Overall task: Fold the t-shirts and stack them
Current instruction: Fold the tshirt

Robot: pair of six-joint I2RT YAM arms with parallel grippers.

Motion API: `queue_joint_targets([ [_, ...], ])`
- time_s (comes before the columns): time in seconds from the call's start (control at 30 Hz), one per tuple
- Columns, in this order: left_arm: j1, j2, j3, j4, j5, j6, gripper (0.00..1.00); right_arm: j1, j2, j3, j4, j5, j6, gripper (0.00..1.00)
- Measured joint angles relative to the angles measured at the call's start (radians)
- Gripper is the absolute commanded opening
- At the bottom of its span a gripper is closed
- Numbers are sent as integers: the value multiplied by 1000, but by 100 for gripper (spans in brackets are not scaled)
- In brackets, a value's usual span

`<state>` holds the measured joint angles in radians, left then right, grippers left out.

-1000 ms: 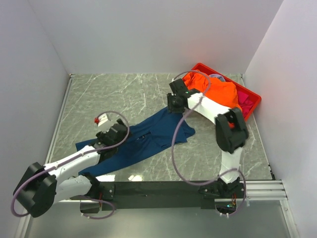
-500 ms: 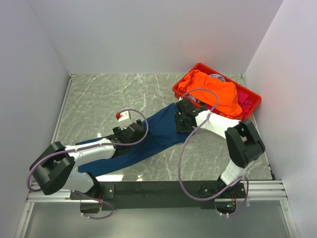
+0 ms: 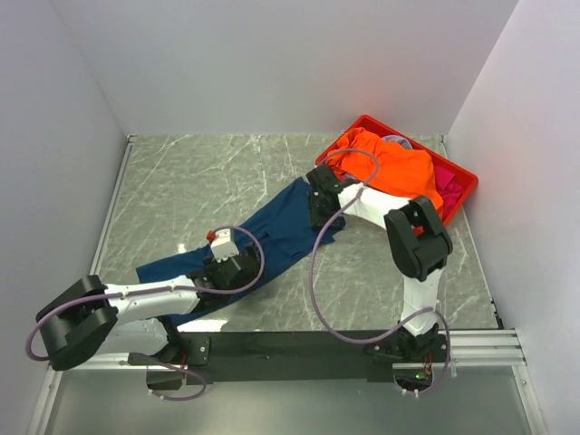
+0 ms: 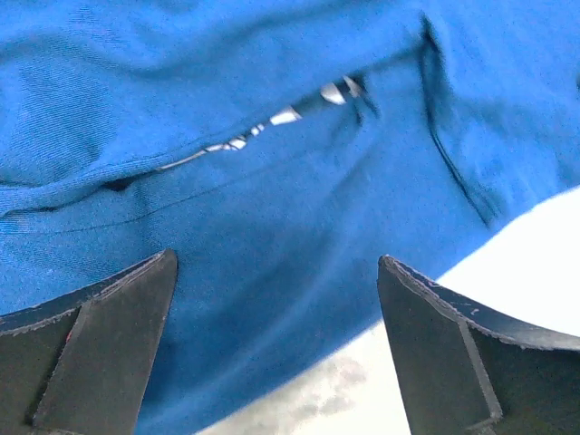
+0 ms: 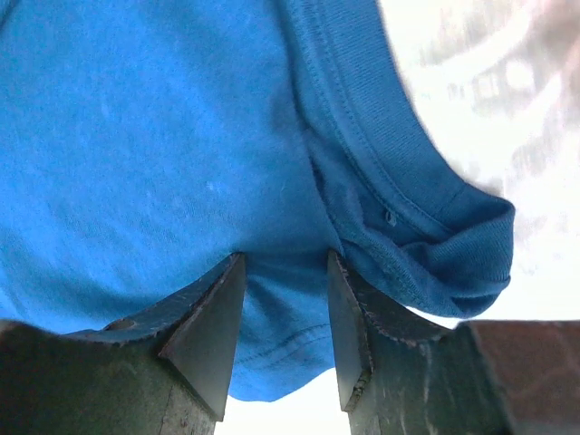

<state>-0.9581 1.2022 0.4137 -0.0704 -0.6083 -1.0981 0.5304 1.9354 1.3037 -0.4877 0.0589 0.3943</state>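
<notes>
Navy t-shirt (image 3: 281,231) lies pulled into a long strip on the table (image 3: 181,181) in the top view, running from my left gripper (image 3: 243,272) up to my right gripper (image 3: 317,207). Both my arms cover parts of it, and its chest print does not show. Beyond my right gripper the orange t-shirt (image 3: 399,168) heaps over the red crate (image 3: 464,192), hiding most of a magenta-pink t-shirt (image 3: 446,178).

In the left wrist view my jaws stand wide apart over blue cloth, holding nothing. A slit in a fold ahead shows pale specks I cannot make out.

In the right wrist view my jaws stand partly open over the navy t-shirt. Its hem bunches to their right, against blurred pale table.
</notes>
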Motion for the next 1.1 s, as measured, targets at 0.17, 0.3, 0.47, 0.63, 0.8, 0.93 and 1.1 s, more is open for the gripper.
queue_joint_targets([
  [0.17, -61, -19, -10, -5, -9, -82, 99, 0, 137, 204, -55, -11, -19, 49],
  [0.3, -93, -16, -5, -21, -20, -149, 100, 0, 245, 377, -106, -31, -27, 49],
  [0.47, -126, 31, 46, -70, -33, -234, 99, 0, 335, 528, -149, -50, -30, 49],
  [0.63, -142, 81, 97, -88, -23, -269, 99, -5, 414, 667, -205, -82, -33, 49],
  [0.8, -146, 136, 172, -101, -13, -275, 99, -23, 501, 821, -249, -124, -38, 48],
  [0.93, -146, 174, 268, -131, -18, -254, 99, -41, 514, 845, -243, -146, -50, 49],
  [1.1, -135, 176, 379, -153, -45, -174, 99, -48, 441, 721, -161, -175, -75, 50],
])
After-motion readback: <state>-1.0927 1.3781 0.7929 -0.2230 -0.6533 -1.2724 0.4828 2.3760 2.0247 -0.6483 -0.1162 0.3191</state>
